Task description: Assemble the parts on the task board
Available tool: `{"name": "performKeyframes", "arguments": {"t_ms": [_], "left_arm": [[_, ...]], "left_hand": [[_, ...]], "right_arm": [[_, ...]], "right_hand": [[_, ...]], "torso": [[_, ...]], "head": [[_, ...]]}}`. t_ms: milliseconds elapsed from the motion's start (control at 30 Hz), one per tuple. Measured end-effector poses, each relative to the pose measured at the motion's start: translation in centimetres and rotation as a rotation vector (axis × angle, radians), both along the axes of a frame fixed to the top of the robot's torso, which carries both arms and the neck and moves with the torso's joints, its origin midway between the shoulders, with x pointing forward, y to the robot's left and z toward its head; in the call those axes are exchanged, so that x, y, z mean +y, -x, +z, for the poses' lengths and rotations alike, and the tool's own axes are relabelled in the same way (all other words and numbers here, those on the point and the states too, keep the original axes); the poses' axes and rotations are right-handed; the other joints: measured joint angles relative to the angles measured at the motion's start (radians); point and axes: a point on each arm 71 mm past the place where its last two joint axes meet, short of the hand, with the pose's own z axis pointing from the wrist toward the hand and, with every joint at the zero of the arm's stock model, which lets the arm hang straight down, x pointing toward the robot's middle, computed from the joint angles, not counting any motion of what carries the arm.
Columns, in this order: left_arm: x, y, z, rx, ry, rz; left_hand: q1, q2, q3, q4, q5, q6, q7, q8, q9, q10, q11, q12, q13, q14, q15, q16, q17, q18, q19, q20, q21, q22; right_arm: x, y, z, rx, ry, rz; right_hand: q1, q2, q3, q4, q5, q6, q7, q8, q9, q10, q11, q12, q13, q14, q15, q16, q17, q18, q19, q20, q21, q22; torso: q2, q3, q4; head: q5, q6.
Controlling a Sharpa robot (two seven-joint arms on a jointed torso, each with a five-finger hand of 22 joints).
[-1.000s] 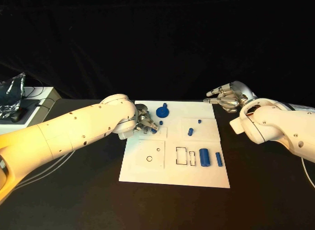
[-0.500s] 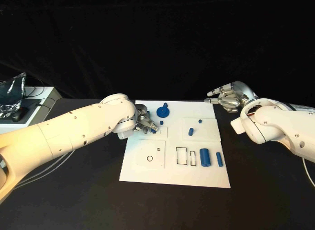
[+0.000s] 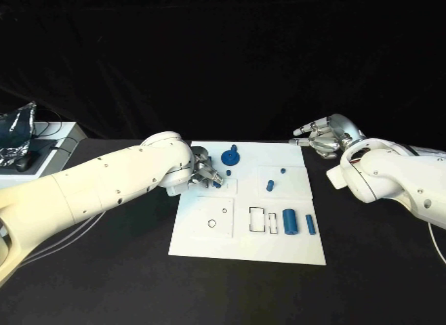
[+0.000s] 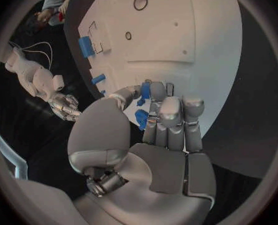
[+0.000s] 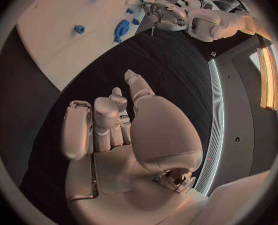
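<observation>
While my right hand (image 3: 324, 139) idles curled and empty off the task board (image 3: 245, 249), my left hand (image 3: 205, 175) pinches a small blue part (image 4: 145, 90) over the board's far-left region, much nearer

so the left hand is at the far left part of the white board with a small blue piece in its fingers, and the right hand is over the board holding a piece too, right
Not quite. The left hand does hold a small blue piece at the board's far left part. But the right hand is off the board, past its far right corner over the black table, and holds nothing; the right wrist view shows it without a piece.
</observation>
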Motion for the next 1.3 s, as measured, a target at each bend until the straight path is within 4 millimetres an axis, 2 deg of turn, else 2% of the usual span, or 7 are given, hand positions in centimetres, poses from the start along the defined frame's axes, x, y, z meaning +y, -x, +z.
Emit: {"name": "performKeyframes", "arguments": {"t_ms": [100, 167, 200, 1000, 1300], "left_arm": [[0.01, 0.03, 0.00, 0.000, -0.001, -0.001], [0.02, 0.04, -0.01, 0.000, -0.001, -0.002], [0.02, 0.05, -0.01, 0.000, -0.001, -0.002], [0.10, 0.05, 0.03, 0.003, -0.006, -0.006], [0.07, 0.04, 0.04, 0.010, -0.011, -0.013]], "left_hand": [[0.000, 0.000, 0.000, 0.000, 0.000, 0.000, 0.000, 0.000, 0.000, 0.001, 0.001, 0.000, 0.000, 0.000, 0.000, 0.000, 0.000, 0.000, 0.000, 0.000, 0.000, 0.000], [0.004, -0.004, 0.000, 0.000, 0.000, 0.004, 0.004, 0.000, 0.000, 0.001, 0.001, 0.000, -0.001, 0.000, 0.000, 0.000, 0.000, -0.015, 0.000, 0.000, 0.000, 0.006], [0.004, -0.004, 0.000, 0.000, 0.000, 0.004, 0.004, 0.000, 0.000, 0.001, 0.001, 0.000, -0.001, 0.000, 0.000, 0.000, 0.000, -0.016, 0.000, 0.000, 0.000, 0.007], [0.014, -0.012, 0.003, 0.003, -0.004, 0.006, 0.001, -0.006, 0.000, 0.002, 0.003, 0.000, -0.001, 0.000, 0.000, 0.008, 0.000, -0.016, 0.000, 0.000, 0.000, 0.016], [0.028, -0.025, 0.007, 0.007, -0.006, 0.011, 0.004, -0.011, 0.000, 0.000, 0.001, 0.000, -0.003, 0.000, 0.000, 0.008, 0.003, -0.016, 0.004, 0.004, -0.004, 0.024]], "right_arm": [[0.00, 0.00, 0.00, 0.000, 0.000, 0.000], [0.00, 0.00, 0.00, 0.000, 0.000, 0.000], [0.01, 0.00, 0.00, 0.000, 0.000, 0.000], [0.01, -0.07, -0.11, 0.002, 0.002, 0.000], [0.03, -0.08, -0.14, 0.003, 0.003, 0.001]], "right_hand": [[0.000, 0.000, 0.000, 0.000, 0.000, 0.000, 0.000, 0.000, 0.000, 0.000, 0.000, 0.000, 0.000, 0.000, 0.000, 0.000, 0.000, 0.000, 0.000, 0.000, 0.000, 0.000], [0.000, 0.000, 0.000, 0.000, 0.000, 0.000, 0.000, 0.000, 0.000, -0.001, -0.001, 0.000, 0.000, 0.000, 0.000, 0.000, 0.000, 0.000, 0.000, 0.000, 0.000, 0.000], [0.000, 0.000, 0.000, 0.000, 0.000, 0.000, 0.000, 0.000, 0.000, -0.002, -0.002, 0.000, 0.000, 0.000, 0.000, 0.000, 0.000, 0.000, 0.000, 0.000, 0.000, 0.000], [0.000, 0.000, 0.000, 0.000, 0.000, 0.002, 0.002, 0.000, 0.000, -0.002, -0.002, 0.000, 0.000, 0.000, 0.000, 0.000, 0.000, 0.000, 0.000, 0.000, 0.000, 0.001], [0.000, 0.000, 0.000, 0.000, 0.000, 0.002, 0.002, 0.000, 0.000, -0.002, -0.002, 0.000, 0.000, 0.000, 0.000, 0.000, 0.000, 0.000, 0.000, 0.000, 0.000, 0.001]], "torso": [[0.000, -0.0001, 0.0004], [0.000, -0.0001, 0.0004], [0.000, -0.0001, 0.0004], [0.000, 0.0006, -0.0002], [0.000, 0.0009, 0.0011]], "head": [[-0.001, -0.001], [-0.001, -0.001], [-0.001, -0.001], [-0.001, -0.006], [-0.002, -0.010]]}}
